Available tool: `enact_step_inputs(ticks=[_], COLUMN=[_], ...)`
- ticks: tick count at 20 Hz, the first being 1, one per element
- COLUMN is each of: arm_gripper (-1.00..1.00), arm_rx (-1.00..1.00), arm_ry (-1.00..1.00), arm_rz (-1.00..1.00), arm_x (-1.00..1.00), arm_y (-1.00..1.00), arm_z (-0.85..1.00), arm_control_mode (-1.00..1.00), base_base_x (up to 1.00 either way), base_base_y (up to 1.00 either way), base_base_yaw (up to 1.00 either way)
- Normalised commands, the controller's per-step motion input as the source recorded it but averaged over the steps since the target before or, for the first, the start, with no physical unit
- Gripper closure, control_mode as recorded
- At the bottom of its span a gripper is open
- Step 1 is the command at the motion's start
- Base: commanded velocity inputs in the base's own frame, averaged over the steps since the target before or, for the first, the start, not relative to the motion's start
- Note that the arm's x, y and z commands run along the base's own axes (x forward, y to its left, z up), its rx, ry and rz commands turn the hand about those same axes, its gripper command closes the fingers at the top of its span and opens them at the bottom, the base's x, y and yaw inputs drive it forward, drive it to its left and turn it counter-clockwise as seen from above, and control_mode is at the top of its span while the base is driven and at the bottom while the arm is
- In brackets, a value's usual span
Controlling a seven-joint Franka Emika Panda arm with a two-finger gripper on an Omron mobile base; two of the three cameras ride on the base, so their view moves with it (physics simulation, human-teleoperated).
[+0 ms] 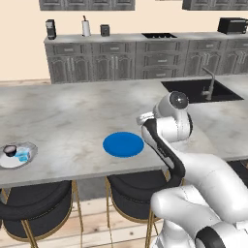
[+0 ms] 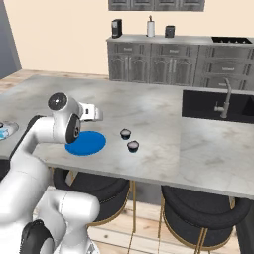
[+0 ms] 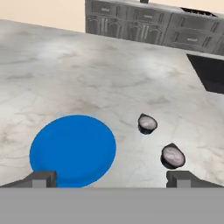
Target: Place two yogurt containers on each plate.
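The bright blue plate [image 1: 123, 144] [image 2: 86, 143] [image 3: 73, 149] lies bare near the island's front edge. To its right, two dark yogurt containers with pale tops [image 3: 147, 124] [image 3: 173, 156] stand on the counter, also seen in the right base view [image 2: 125, 133] [image 2: 133, 146]. The white, grey-rimmed plate [image 1: 32, 149] [image 2: 12, 127] sits far left and holds a dark container [image 1: 9, 150] and a light blue one [image 1: 22, 155]. My gripper [image 3: 110, 179] hovers over the blue plate's near edge, open and holding nothing. One fingertip [image 3: 41, 178] shows over the plate, the other [image 3: 179, 178] beside the nearer cup.
A black sink [image 1: 201, 90] with a faucet [image 2: 225, 96] is set into the island at the right. Dark stools [image 1: 36, 206] stand under the front edge. The back counter [image 1: 145, 38] carries small appliances.
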Motion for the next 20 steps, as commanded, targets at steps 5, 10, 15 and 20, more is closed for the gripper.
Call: enact_step_inputs(ticks=[5, 10, 15, 20], arm_gripper=[-1.00, -1.00, -1.00, -1.00], arm_rx=[0.00, 0.00, 0.00, 0.00], arm_ry=[0.32, 0.03, 0.06, 0.08], arm_rz=[0.06, -0.04, 0.00, 0.00], arm_x=[0.91, 0.41, 0.49, 0.35], arm_y=[-0.35, -0.38, -0.60, -0.33], arm_z=[-0.26, -0.39, -0.70, -0.58], arm_control_mode=[-1.00, -1.00, -1.00, -1.00], base_base_x=[0.00, 0.00, 0.00, 0.00], base_base_y=[0.00, 0.00, 0.00, 0.00], base_base_yaw=[0.00, 0.00, 0.00, 0.00])
